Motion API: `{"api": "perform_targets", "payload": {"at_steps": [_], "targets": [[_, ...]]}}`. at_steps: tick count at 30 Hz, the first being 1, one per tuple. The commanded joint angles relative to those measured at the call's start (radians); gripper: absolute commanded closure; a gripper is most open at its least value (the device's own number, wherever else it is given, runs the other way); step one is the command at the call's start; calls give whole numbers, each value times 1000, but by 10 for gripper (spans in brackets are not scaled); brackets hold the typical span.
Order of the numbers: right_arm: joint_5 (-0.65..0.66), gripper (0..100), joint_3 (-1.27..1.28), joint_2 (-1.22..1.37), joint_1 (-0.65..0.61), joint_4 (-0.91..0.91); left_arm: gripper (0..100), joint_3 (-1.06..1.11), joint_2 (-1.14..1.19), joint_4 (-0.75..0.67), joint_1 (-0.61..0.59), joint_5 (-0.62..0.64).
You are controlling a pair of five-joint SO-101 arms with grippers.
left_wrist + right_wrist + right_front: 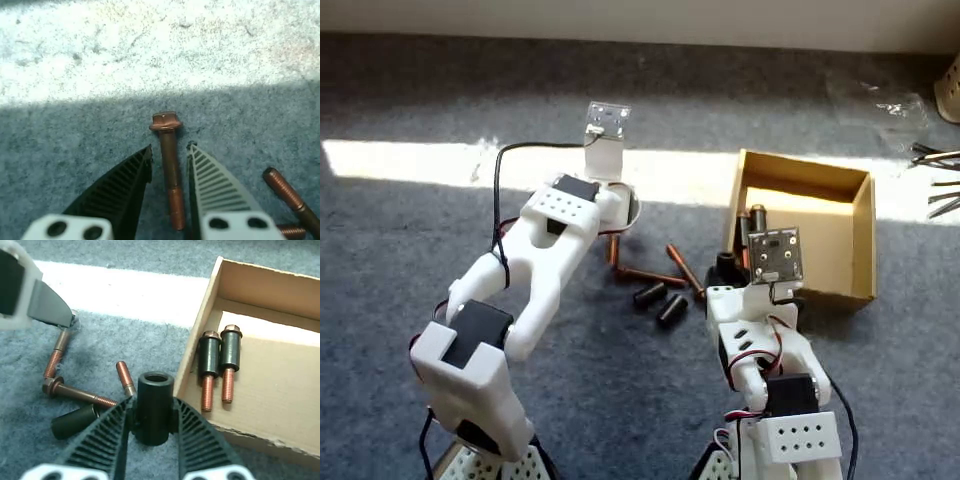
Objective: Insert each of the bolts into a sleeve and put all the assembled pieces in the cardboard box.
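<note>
Left gripper (170, 148): hanging low over the grey carpet (60, 145), its fingers (125, 187) standing narrowly apart, one on each side of a copper bolt (169, 170). Whether the pads are touching the shank, I cannot tell.
Straddled bolt: lying flat on the carpet with its flanged head sitting just past the fingertips. In the high view it is lying at 9 o'clock from the loose bolts (650, 275).
Right gripper (154, 407): pinching a black sleeve (156, 390) between both fingers and holding it upright, with the open bore facing the wrist camera.
Held sleeve: sitting just beside the outer wall of the cardboard box (804, 170), at 3 o'clock from the loose bolts.
Cardboard box: lying open at 2 o'clock from the loose bolts, with sunlight falling across its floor.
Assembled pieces (210, 365): two are lying side by side in the box near its wall, each a bolt pushed through a black sleeve.
Loose bolts: two are lying on the carpet between the arms, the threaded end of one near the head of the other.
Loose sleeves (649, 295): two are lying on their sides, just beside each other, at 6 o'clock from the loose bolts.
</note>
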Motion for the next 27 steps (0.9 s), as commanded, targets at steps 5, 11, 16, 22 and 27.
{"api": "perform_targets", "payload": {"at_steps": [5,11,16,22,27], "targets": [[-3,994,-7,-10,10,-28,880,-119,111,-12,-7,12],[-3,994,-7,-10,10,-28,877,-143,143,-17,-7,11],[-3,994,-7,-10,10,-28,877,-174,153,-14,-7,11],[-3,994,-7,-10,10,-28,881,-173,154,-17,-7,11],[-3,994,-7,-10,10,-28,881,-165,154,-14,-7,12]]}}
